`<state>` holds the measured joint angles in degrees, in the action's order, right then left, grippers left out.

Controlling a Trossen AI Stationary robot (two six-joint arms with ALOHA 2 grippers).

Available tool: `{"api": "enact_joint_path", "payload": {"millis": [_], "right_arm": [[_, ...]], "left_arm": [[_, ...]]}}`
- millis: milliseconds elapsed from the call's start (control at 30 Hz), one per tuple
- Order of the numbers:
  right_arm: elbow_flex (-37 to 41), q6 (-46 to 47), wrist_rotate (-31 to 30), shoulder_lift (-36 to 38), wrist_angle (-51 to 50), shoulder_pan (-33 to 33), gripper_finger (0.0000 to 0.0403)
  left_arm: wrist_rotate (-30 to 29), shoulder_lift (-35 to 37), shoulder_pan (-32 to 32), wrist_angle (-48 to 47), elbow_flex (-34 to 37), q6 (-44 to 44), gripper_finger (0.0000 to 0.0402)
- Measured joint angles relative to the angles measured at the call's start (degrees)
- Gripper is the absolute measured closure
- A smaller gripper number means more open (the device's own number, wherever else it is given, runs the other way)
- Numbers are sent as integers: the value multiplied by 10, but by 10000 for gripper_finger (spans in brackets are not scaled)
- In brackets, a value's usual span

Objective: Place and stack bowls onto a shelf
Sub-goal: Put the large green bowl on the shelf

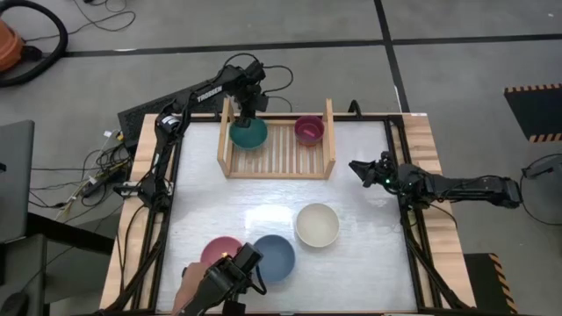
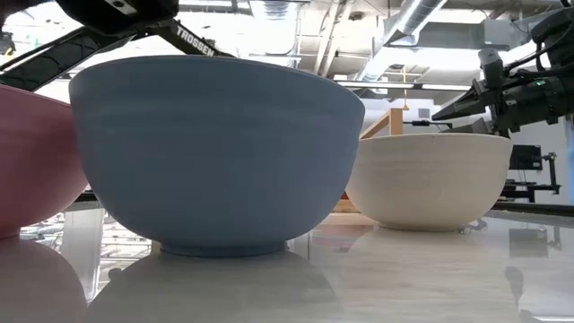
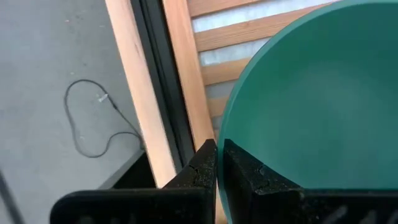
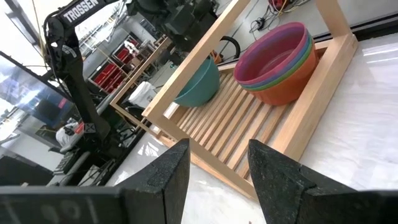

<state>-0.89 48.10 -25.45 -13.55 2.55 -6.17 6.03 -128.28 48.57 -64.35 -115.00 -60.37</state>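
Observation:
The light wooden shelf (image 1: 277, 173) stands at the table's far side. My left gripper (image 1: 246, 119) hangs over its left end, shut on the teal bowl (image 1: 248, 134). In the right wrist view the teal bowl (image 4: 199, 84) sits tilted just over the slats (image 4: 230, 118). A stack of small bowls, magenta on top (image 1: 309, 130), rests on the shelf's right end. The cream bowl (image 1: 317, 224), blue bowl (image 1: 276, 256) and pink bowl (image 1: 218, 251) stand on the near half of the table. My right gripper (image 1: 356, 167) hovers open to the right of the shelf. My left gripper pinches the teal bowl's rim (image 3: 221, 134), one finger (image 3: 249, 177) inside the bowl and the other finger (image 3: 202, 171) outside. It comes from above at the bowl's far-left side. The bowl hangs tilted; whether its base touches the slats cannot be told.
The shelf's upright side boards (image 3: 186, 74) flank the bowls. Bare slats lie between the teal bowl and the small stack. A dark device (image 1: 235, 270) sits at the table's near edge beside the blue bowl. Open tabletop lies on the right, under my right arm (image 1: 457, 187).

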Motion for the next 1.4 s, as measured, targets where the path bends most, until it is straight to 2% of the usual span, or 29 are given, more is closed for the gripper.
{"api": "enact_joint_path", "payload": {"millis": [367, 600, 867, 1400], "right_arm": [[0, -1, 0, 0, 0, 0, 214], [0, -1, 0, 0, 0, 0, 214], [0, -1, 1, 0, 0, 0, 214], [0, -1, 1, 0, 0, 0, 214]], "left_arm": [[-62, -2, -3, 23, 0, -13, 396], [-101, -4, -5, 58, 0, -14, 342], [-100, -4, -8, 59, 0, -5, 297], [-126, -3, -16, 44, 0, 11, 291]]}}
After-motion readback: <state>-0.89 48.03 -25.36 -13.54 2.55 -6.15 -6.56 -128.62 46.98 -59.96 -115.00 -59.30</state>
